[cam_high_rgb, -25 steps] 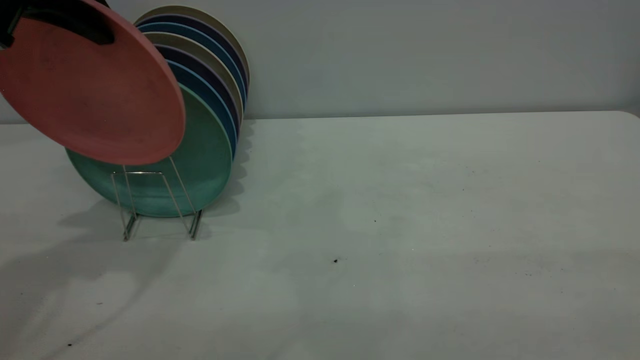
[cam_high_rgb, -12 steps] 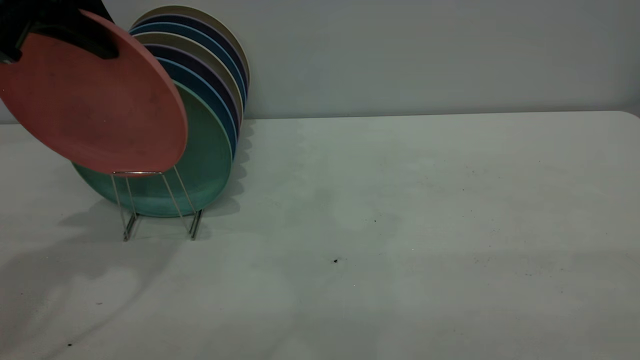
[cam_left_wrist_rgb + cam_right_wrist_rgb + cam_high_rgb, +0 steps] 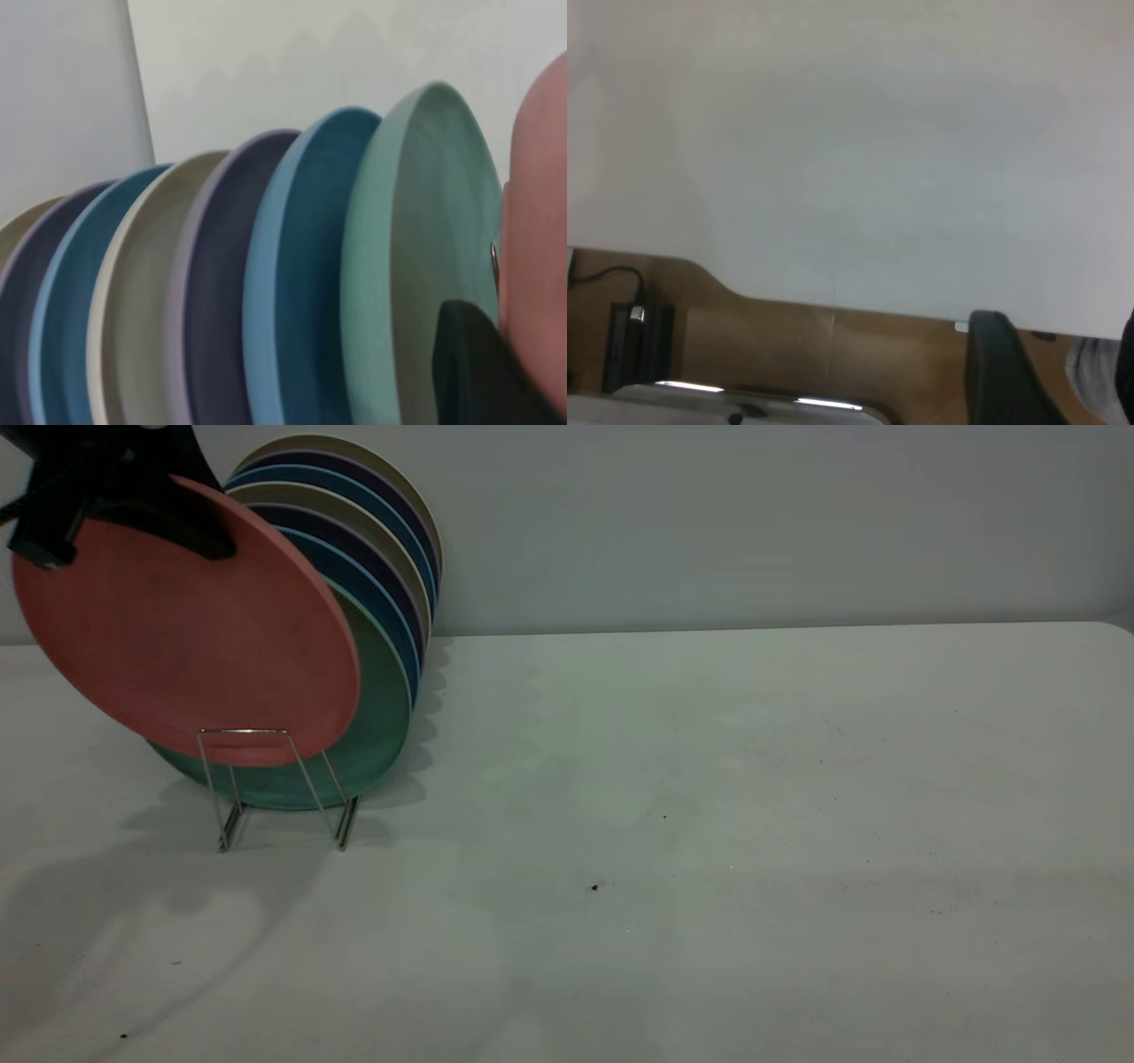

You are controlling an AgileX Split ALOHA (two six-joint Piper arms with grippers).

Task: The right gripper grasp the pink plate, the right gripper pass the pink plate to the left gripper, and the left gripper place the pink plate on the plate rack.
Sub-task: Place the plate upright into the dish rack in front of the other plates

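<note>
My left gripper (image 3: 182,518) is shut on the upper rim of the pink plate (image 3: 190,633) at the far left of the exterior view. The plate hangs tilted. Its lower edge sits just behind the front wire loop of the plate rack (image 3: 244,732) and in front of the mint-green plate (image 3: 383,717). In the left wrist view one black finger (image 3: 469,372) presses against the pink plate (image 3: 540,221), next to the green plate (image 3: 416,221). My right gripper (image 3: 1067,381) is out of the exterior view; its wrist view shows it open and empty.
Several plates, blue (image 3: 390,615), dark purple and beige, stand in the rack behind the green one. The white table (image 3: 709,824) stretches to the right of the rack. A grey wall stands behind it.
My left gripper has come down and slightly right with the pink plate. The plate's lower edge has dropped from above the rack's front loop to behind it.
</note>
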